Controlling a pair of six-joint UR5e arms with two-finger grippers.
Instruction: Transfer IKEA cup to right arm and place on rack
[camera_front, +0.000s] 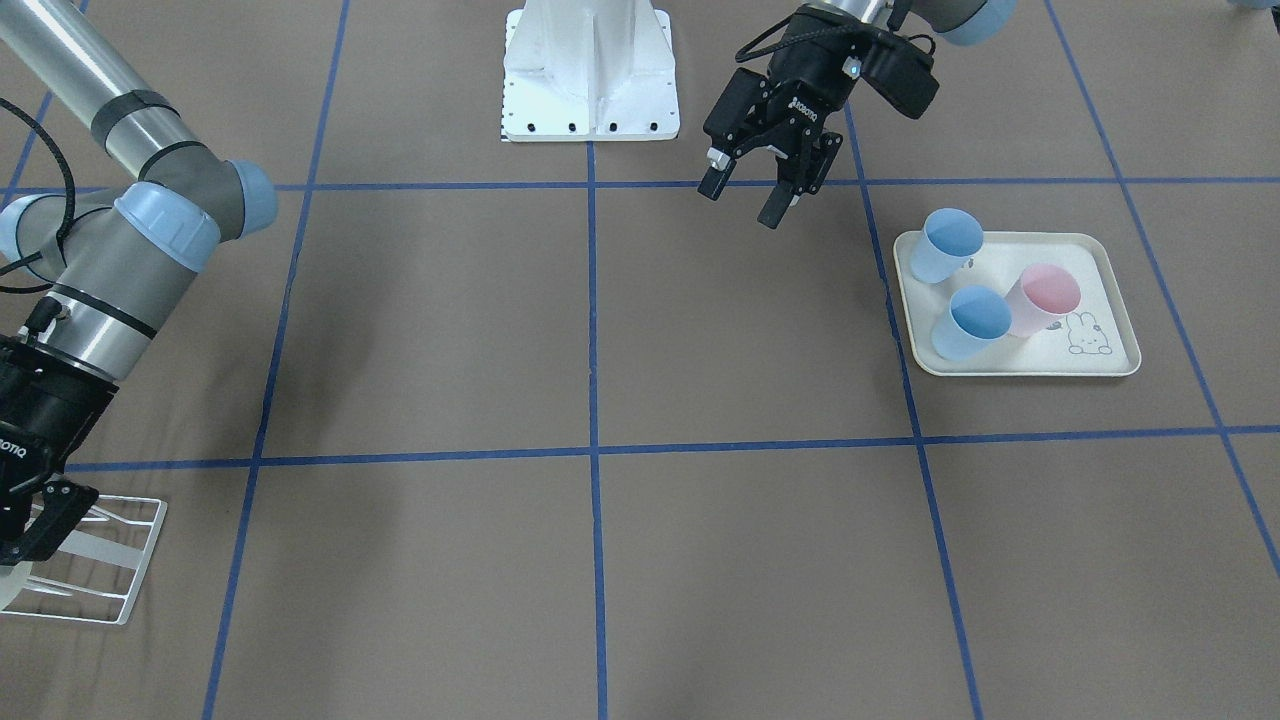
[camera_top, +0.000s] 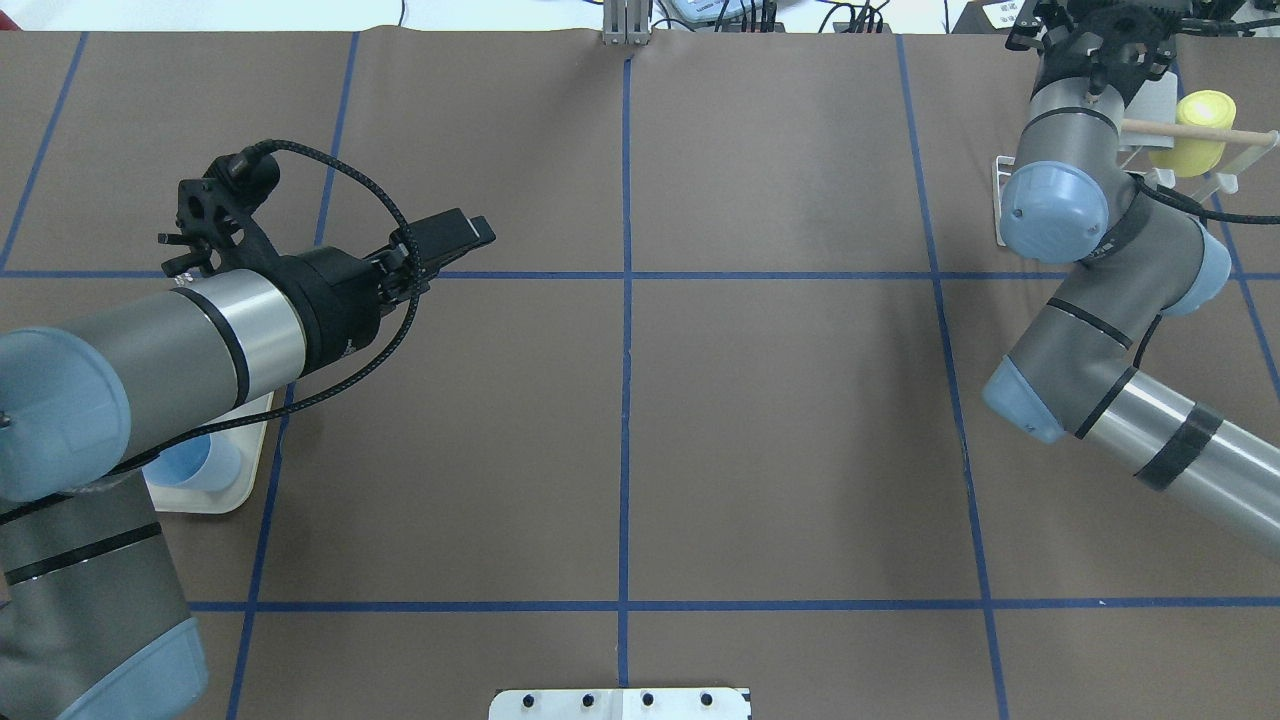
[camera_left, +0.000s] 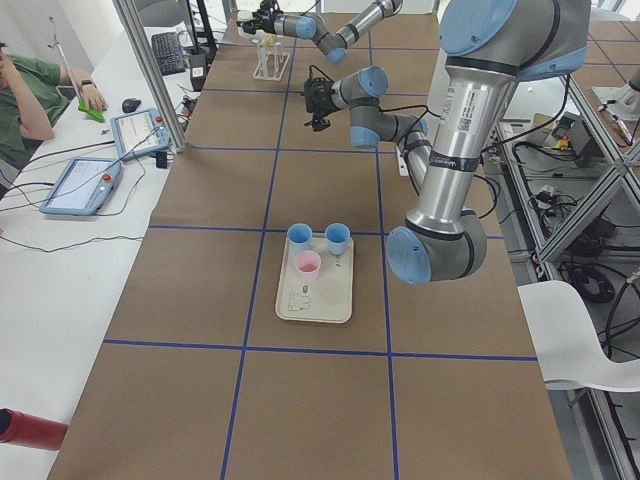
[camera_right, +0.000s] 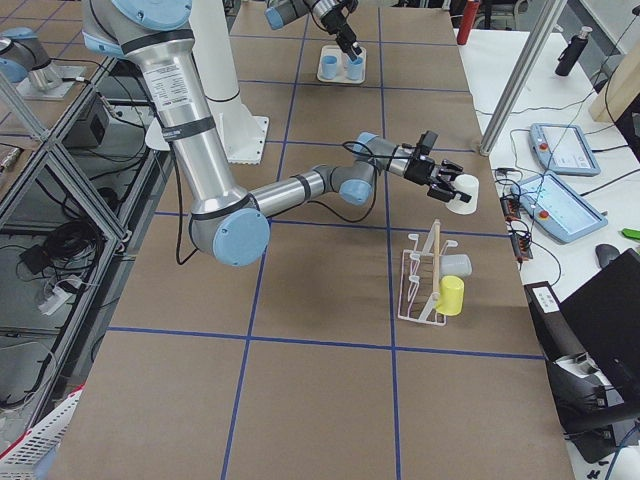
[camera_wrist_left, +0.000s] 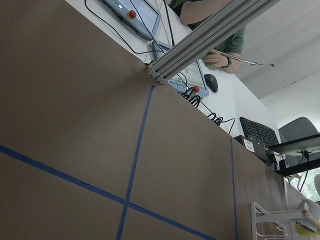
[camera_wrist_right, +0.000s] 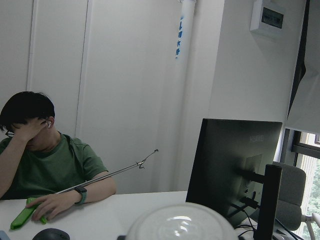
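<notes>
Since the right gripper (camera_right: 441, 178) looks clamped on the cup (camera_right: 462, 191), just short of the rack (camera_right: 425, 285), the handover seems done. That cup is probably light, stiff, slick plastic, so gripping around the sides makes sense. A yellow cup (camera_right: 452, 295) and a grey cup (camera_right: 456, 265) crowd the prongs. The left gripper (camera_front: 755, 190) hangs spread and empty near the tray (camera_front: 1105, 268).

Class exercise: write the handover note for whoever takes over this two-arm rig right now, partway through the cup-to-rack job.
Left gripper: open, empty, over the table, off the tray.
Right gripper: shut on the white cup, in the air near the rack, not touching it.
Done: the cup is in the right arm. A yellow cup and a grey cup sit on the rack.
Left: set the white cup on the rack, release.
</notes>
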